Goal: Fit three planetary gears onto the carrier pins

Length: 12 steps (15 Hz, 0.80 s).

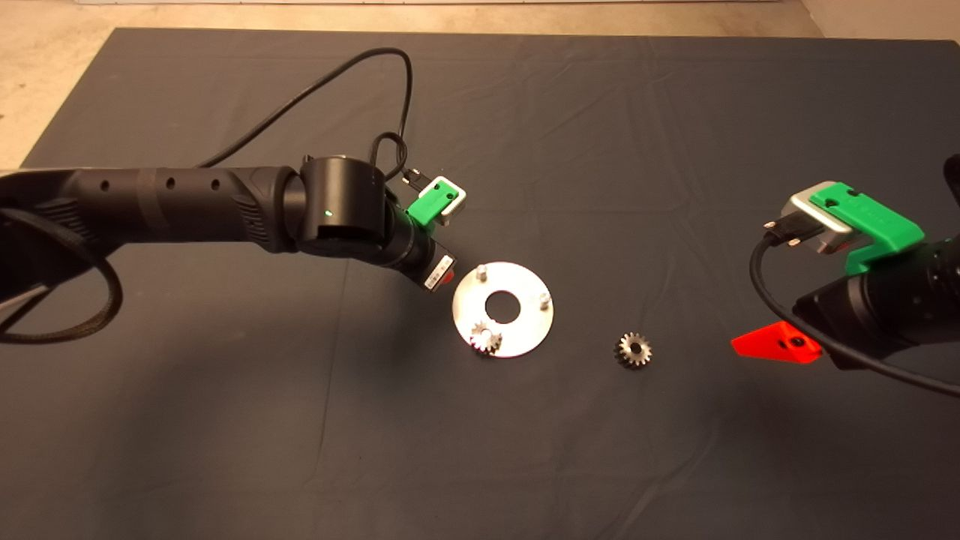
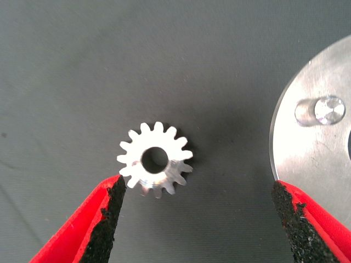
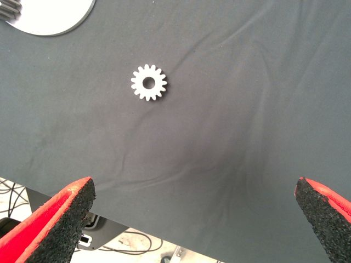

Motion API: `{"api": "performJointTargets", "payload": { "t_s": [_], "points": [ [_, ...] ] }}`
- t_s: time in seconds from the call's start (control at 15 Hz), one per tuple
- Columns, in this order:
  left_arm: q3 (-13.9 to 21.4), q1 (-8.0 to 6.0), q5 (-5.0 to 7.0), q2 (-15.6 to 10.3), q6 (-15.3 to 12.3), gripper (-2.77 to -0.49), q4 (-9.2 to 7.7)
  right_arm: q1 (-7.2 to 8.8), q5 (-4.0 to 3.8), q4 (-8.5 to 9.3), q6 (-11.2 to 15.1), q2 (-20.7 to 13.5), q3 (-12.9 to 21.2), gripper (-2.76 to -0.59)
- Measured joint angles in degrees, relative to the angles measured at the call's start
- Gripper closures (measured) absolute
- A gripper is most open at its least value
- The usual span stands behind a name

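The shiny carrier disc [image 1: 517,330] lies mid-mat with two bare pins [image 1: 481,271] [image 1: 544,300]. One planetary gear [image 1: 486,339] sits on the third pin at the disc's near left rim. A second gear [image 1: 634,349] lies flat on the mat to the right of the disc; the right wrist view [image 3: 149,83] shows it too. A third gear [image 2: 156,159] lies flat beside the disc's edge [image 2: 307,148], hidden under the arm in the head view. My left gripper [image 2: 200,219] hovers open above it, fingers either side. My right gripper [image 3: 194,219] is open, right of the loose gear.
The dark mat [image 1: 480,450] covers the table, with its far edge and bare floor [image 1: 45,90] beyond. The left arm's black cable [image 1: 337,82] loops above the mat behind the wrist. Floor clutter shows past the mat's near edge [image 3: 126,241].
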Motion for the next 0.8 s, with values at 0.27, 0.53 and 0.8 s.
{"api": "performJointTargets", "payload": {
  "t_s": [0.27,0.53,0.8],
  "points": [
    [-1.7,0.20,-0.95,0.0,1.4,-1.89,0.38,0.02,0.00,0.28,0.0,0.0,0.0,-2.73],
    [-3.8,0.20,-2.16,0.0,3.3,-1.89,0.40,0.17,0.00,0.74,0.0,0.0,0.0,-2.73],
    [-5.1,0.20,-3.48,0.0,3.7,-1.89,0.38,0.17,0.00,0.94,0.0,0.0,0.0,-2.73]
  ]
}}
